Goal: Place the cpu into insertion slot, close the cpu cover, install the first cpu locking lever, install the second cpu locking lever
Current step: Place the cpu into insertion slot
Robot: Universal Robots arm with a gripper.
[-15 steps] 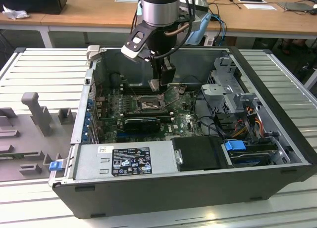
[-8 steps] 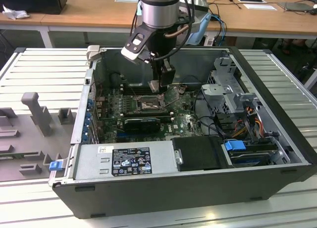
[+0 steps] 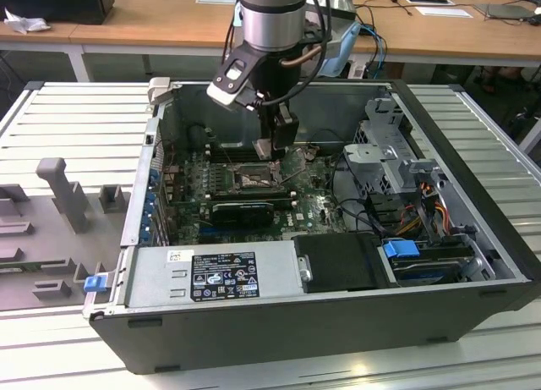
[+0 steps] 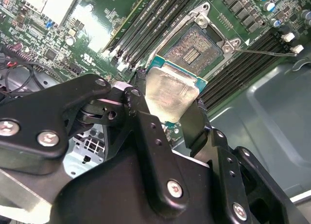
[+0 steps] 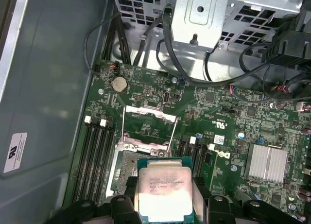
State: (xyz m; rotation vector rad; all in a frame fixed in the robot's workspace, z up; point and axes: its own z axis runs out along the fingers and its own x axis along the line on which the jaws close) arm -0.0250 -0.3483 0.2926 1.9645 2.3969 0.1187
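My gripper (image 3: 272, 153) reaches down into the open computer case, just above the insertion slot (image 3: 254, 180) on the green board. It is shut on the cpu (image 4: 170, 88), a flat square chip with a pale silver top that is pinched between the two black fingers (image 4: 194, 122). In the first wrist view the cpu (image 5: 163, 185) hangs over one side of the insertion slot (image 5: 124, 168), partly hiding it. The cpu cover (image 5: 150, 111) stands swung open beyond the slot. The slot's contact field (image 4: 194, 44) lies bare, and a thin locking lever (image 4: 265, 52) sticks out beside it.
Memory slots (image 5: 95, 156) flank the socket. A black ribbed block (image 3: 245, 211) lies in front of it. The power supply (image 3: 211, 276) fills the case front, with a drive cage (image 3: 389, 153) and cables at the exterior view's right. The case walls (image 3: 156, 170) close in all round.
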